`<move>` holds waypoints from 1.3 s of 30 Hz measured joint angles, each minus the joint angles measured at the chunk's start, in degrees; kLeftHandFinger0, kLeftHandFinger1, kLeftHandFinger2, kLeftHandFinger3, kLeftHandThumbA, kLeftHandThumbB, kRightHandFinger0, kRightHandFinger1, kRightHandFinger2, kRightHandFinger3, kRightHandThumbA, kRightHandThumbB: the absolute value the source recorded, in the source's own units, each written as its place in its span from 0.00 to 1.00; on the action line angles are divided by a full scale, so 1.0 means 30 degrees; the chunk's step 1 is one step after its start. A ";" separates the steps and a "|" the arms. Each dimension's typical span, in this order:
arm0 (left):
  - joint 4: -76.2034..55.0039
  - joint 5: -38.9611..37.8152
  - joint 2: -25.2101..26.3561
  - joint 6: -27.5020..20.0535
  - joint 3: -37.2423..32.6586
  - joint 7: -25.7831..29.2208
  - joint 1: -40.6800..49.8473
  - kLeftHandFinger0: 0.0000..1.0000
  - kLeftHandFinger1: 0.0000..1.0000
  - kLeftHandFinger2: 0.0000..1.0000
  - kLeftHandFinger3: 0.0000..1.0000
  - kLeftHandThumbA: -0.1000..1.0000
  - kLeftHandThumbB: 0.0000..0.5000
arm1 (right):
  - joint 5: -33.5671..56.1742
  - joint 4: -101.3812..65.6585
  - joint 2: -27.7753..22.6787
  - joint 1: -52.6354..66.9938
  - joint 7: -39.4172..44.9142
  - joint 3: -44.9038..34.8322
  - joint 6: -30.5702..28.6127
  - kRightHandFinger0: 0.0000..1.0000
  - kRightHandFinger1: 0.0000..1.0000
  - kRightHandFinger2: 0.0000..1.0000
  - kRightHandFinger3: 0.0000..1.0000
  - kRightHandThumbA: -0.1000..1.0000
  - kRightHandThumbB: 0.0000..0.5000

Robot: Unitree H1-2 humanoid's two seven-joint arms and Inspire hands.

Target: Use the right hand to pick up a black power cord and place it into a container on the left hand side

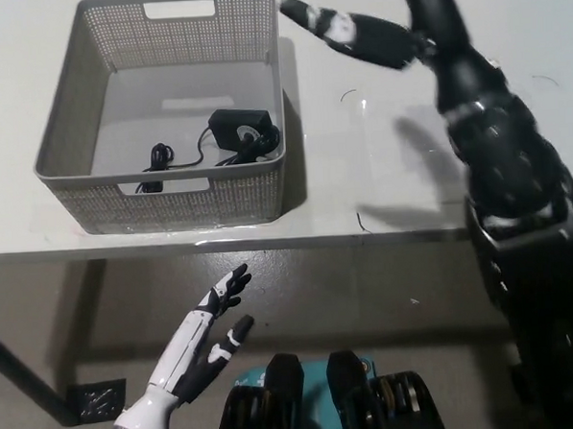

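Note:
The black power cord (227, 138) lies inside the grey mesh basket (70, 120) at the table's left, its adapter block near the right wall and its thin cable trailing left. My black right hand (359, 33) hangs above the table just right of the basket, open with nothing in it, clear of the basket's rim. My white left hand (202, 349) rests below the table's front edge, open with fingers spread.
The white table (389, 161) stretches right of the basket, with a faint grey patch under my right arm. The table's front edge runs across the picture's middle, with floor below it.

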 measured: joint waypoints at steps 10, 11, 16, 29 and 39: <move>0.0001 -0.0619 0.0157 -0.0064 0.0131 -0.0294 -0.0160 1.00 1.00 1.00 1.00 1.00 0.52 | 0.2182 -0.4853 0.0150 0.7593 0.0622 0.0454 0.0556 1.00 1.00 1.00 1.00 1.00 0.74; 0.0000 -0.0658 0.0157 -0.0064 0.0130 -0.0300 -0.0156 1.00 1.00 1.00 1.00 1.00 0.51 | 0.2283 -0.4792 0.0151 0.8243 0.0696 0.0605 0.0509 1.00 1.00 1.00 1.00 1.00 0.77; 0.0016 -0.0679 0.0154 -0.0091 0.0127 -0.0304 -0.0102 1.00 1.00 1.00 1.00 1.00 0.48 | 0.2849 -0.3841 0.0147 1.0292 0.1080 0.1233 0.0099 1.00 1.00 1.00 1.00 1.00 0.75; 0.0549 -0.0746 0.0058 -0.0461 0.0170 -0.0252 0.0128 1.00 1.00 1.00 1.00 1.00 0.49 | 0.3907 0.0781 -0.0040 1.2614 0.1742 0.1458 -0.2194 1.00 1.00 1.00 1.00 1.00 0.58; 0.0890 -0.0743 0.0002 -0.0599 0.0181 -0.0242 0.0170 1.00 1.00 1.00 1.00 0.98 0.50 | 0.4215 0.3303 -0.0206 1.2697 0.1752 0.0998 -0.3048 1.00 1.00 1.00 1.00 1.00 0.57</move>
